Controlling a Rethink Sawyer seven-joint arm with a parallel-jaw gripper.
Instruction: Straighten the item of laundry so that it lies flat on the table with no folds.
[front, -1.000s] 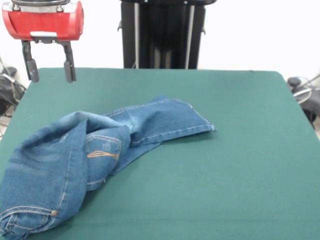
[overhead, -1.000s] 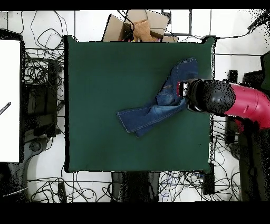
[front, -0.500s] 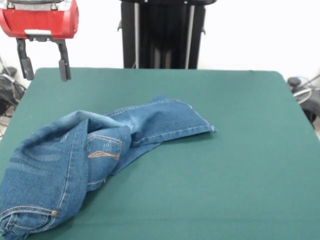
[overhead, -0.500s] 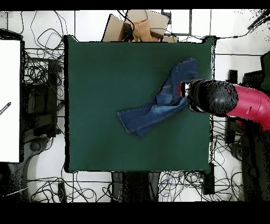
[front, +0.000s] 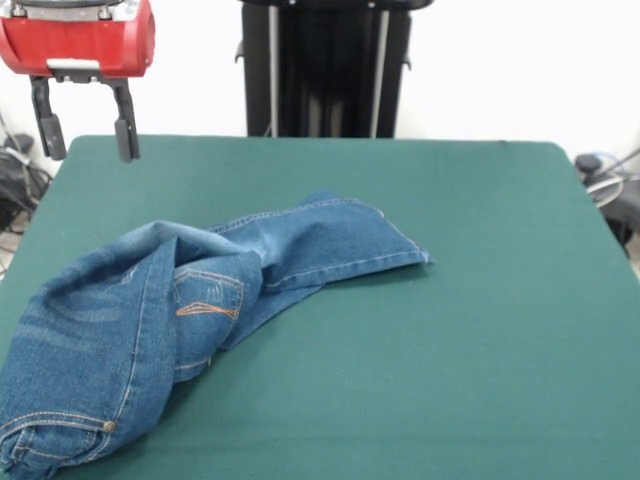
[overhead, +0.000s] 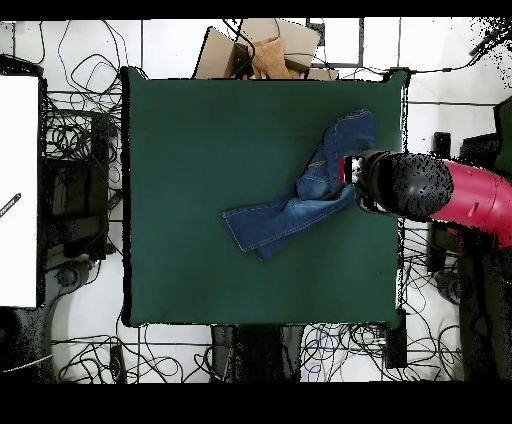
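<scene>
Since a second ago the gripper (front: 82, 135) has gone sideways a little, its two fingers apart and holding nothing, above the cloth near the table's side edge. Crumpled jeans (front: 150, 310) lie folded by that table edge.

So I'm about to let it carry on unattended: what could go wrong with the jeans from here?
1. The jeans are bunched and folded over themselves, so a pinch may catch two layers and drag the fold along rather than open it.
2. Their waistband end lies at the table edge in the front view; a pull that way might slide them off.
3. The gripper hangs open above the far corner, beside the cloth, so a straight descent could miss it.
</scene>
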